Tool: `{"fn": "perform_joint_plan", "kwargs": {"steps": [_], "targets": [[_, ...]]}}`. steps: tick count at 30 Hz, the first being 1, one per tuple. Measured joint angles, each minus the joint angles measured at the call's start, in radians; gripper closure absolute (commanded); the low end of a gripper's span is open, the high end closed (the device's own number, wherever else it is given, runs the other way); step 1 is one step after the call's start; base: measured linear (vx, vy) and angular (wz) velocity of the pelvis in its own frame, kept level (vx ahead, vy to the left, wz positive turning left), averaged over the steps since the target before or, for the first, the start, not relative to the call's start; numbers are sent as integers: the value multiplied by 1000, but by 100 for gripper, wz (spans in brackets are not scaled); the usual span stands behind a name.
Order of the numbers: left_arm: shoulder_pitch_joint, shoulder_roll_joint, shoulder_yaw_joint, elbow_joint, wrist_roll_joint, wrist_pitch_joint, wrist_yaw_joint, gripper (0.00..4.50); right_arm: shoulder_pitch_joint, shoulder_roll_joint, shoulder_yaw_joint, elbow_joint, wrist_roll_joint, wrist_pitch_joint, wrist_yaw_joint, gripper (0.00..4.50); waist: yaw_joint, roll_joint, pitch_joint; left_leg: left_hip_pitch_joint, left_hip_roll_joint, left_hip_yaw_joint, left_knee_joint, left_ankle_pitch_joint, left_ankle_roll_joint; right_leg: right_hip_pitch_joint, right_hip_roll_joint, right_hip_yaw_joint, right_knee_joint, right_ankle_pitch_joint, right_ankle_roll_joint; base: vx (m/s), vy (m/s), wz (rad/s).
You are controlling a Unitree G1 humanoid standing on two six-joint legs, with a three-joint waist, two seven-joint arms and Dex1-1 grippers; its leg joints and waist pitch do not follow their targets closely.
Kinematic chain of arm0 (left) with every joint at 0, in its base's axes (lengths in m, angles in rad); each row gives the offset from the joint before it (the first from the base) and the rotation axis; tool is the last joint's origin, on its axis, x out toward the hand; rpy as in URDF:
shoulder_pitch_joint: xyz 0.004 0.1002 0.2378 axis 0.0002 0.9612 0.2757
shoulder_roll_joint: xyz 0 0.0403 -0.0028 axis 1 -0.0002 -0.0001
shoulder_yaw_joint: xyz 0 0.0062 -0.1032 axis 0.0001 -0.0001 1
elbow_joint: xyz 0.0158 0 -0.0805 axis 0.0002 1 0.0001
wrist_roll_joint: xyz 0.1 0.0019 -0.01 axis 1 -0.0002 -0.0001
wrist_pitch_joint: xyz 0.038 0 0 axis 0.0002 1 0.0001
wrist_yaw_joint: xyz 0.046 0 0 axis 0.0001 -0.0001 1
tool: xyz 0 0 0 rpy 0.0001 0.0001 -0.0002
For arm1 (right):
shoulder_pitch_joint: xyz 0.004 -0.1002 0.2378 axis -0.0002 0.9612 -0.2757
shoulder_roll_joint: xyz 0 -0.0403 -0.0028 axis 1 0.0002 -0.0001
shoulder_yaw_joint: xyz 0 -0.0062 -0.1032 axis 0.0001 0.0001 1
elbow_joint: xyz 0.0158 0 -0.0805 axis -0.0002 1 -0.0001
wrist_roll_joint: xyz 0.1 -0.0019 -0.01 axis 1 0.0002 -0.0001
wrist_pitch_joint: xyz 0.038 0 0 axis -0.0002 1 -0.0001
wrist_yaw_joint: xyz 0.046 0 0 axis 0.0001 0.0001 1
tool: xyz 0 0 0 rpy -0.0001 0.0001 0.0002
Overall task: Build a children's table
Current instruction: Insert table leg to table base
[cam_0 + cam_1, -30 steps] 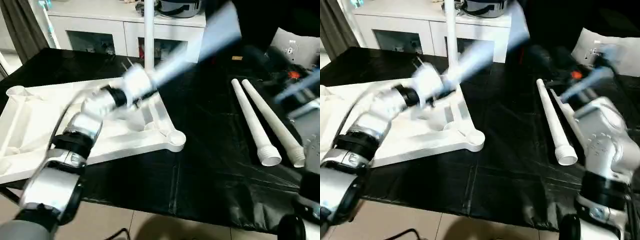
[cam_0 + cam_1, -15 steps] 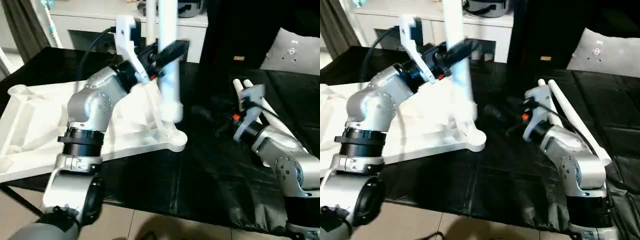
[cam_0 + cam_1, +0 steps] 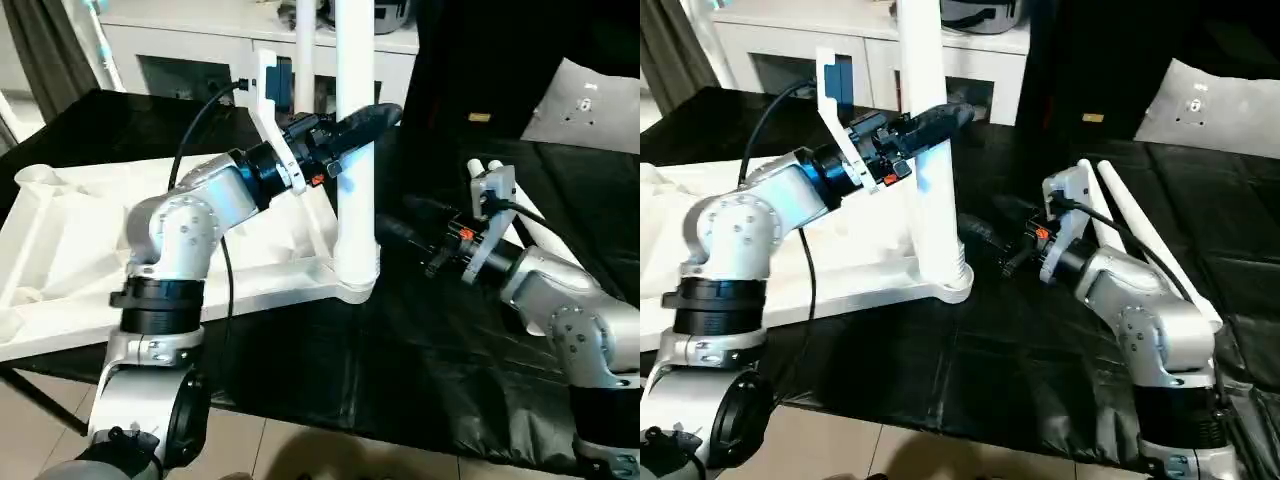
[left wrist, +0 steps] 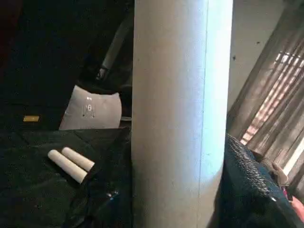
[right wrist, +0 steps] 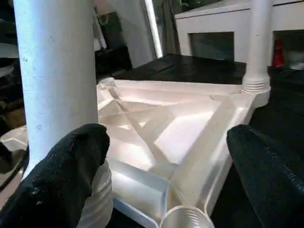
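Left hand (image 3: 375, 118) grips smooth white tubular leg (image 3: 356, 160) — right hand (image 3: 400, 225) gapes.

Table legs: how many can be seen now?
4. One stands in a far corner socket, one upright in the left gripper, two lie on the black cloth.

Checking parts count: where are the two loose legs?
Head views: the loose legs lie side by side on the black table, robot's right, behind the right pincer.

Held leg (image 3: 355, 150) top beyond frame
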Motion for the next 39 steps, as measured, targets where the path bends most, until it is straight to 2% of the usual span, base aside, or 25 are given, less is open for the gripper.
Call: {"fn": "perform_joint_plan", "kwargs": {"steps": [6,10,15,17,22,26,29,31,34,39], "targets": [[16,-13,-37,-55,69,-20,57,267,-8,2,39,-10,-21,22,-23,0,1,-1,0,0,0,0,0,0,0,0,0,0,0,0,1,0,0,0],[53,-7,-116,-65,182,-100,109,267,-1,44,89,-11,-41,30,-52,0,0,-1,0,0,0,-1,0,0,0,0,0,0,-1,0,2,0,0,0],[79,-21,-184,-64,310,-198,174,267,-3,91,126,-45,-38,33,-86,0,2,-1,0,0,0,-2,0,0,0,-1,0,0,-3,0,3,0,0,0],[82,-25,-206,-64,348,-230,203,267,-3,99,129,-46,-38,45,-102,0,5,-1,0,0,0,-2,0,0,0,-1,0,0,-4,0,4,0,0,0],[89,-32,-207,-64,422,-318,266,267,-1,114,118,-45,-39,53,-145,0,3,-1,0,0,0,-2,0,0,0,0,0,0,-3,0,4,0,0,0],[119,-61,-207,-64,448,-343,303,267,-2,141,109,-41,-41,62,-186,0,1,-1,0,0,0,-2,0,0,0,0,0,0,-3,0,4,0,0,0],[130,-82,-214,-67,461,-352,328,267,-10,199,107,-16,-62,62,-245,0,-4,-1,0,-1,0,-2,0,0,0,-1,0,0,-3,0,4,0,0,0],[138,-95,-227,-78,464,-355,337,267,-18,225,114,6,-76,59,-271,28,-8,-1,0,-1,0,-2,0,0,0,-1,0,0,-3,0,4,0,0,0],[166,-120,-249,-91,475,-357,348,267,-34,256,140,28,-86,48,-296,38,-15,-2,0,-1,0,-3,-1,0,0,-1,0,0,-3,0,4,0,0,0],[175,-135,-260,-98,494,-362,358,267,-48,290,150,65,-110,43,-332,82,-24,-2,0,-1,0,-3,-1,0,0,0,0,0,-3,0,4,0,0,0]]}}
